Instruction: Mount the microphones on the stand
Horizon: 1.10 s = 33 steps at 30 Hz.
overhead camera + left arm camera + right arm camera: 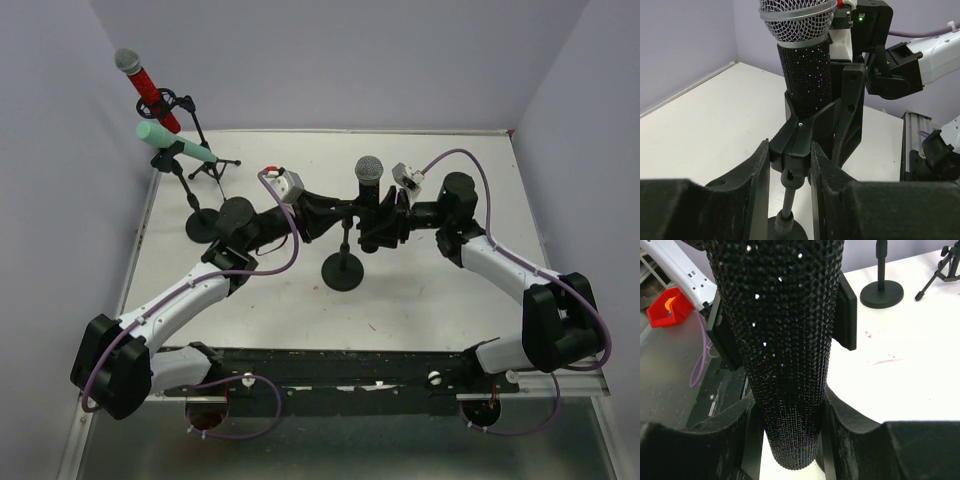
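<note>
The black microphone [369,172] with a grey mesh head stands upright over the middle round-base stand [343,272]. My right gripper [388,218] is shut on its glittery body [785,365]. My left gripper [789,150] is shut on the handles of the stand's black clip [795,137], whose front end sits against the microphone's body [805,75]. The red microphone [148,85] sits clipped in a stand at the back left. The mint-green microphone [175,145] sits in the round-base stand [215,168] beside it.
The mint-green microphone's stand has a round base [204,224] just left of my left arm; it also shows in the right wrist view [882,292]. A red bin [667,307] lies below the table's near edge. Walls close off the left, back and right.
</note>
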Each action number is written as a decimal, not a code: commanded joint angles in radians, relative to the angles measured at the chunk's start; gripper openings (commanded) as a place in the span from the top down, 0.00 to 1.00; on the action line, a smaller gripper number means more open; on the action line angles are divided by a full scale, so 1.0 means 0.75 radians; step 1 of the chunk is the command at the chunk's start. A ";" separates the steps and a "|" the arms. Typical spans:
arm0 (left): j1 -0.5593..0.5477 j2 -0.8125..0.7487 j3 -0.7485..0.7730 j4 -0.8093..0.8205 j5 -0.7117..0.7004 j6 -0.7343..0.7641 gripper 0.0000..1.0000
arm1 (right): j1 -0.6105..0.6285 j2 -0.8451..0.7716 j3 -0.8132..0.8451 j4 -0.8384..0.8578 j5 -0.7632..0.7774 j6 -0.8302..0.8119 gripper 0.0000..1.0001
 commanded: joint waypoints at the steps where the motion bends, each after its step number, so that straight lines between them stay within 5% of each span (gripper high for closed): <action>1: -0.079 -0.014 -0.025 -0.004 0.111 -0.087 0.78 | 0.041 0.029 -0.004 -0.012 0.152 0.036 0.80; 13: -0.077 -0.068 -0.013 -0.063 0.109 -0.074 0.22 | 0.039 -0.033 0.000 -0.147 0.197 -0.068 0.64; 16: -0.079 -0.100 -0.019 -0.084 0.109 -0.058 0.15 | 0.029 -0.045 -0.004 -0.158 0.197 -0.072 0.53; 20: -0.075 -0.168 -0.041 -0.116 0.085 -0.009 0.02 | 0.005 -0.071 -0.008 -0.182 0.199 -0.081 0.23; 22: -0.067 -0.211 -0.056 -0.159 0.052 0.034 0.02 | -0.018 -0.090 -0.008 -0.188 0.197 -0.079 0.01; 28: -0.024 -0.350 -0.199 -0.186 0.003 0.118 0.02 | -0.104 -0.149 -0.013 -0.219 0.138 -0.103 0.00; 33: -0.018 -0.413 -0.360 -0.080 -0.075 0.110 0.02 | -0.128 -0.188 0.010 -0.440 0.091 -0.334 0.00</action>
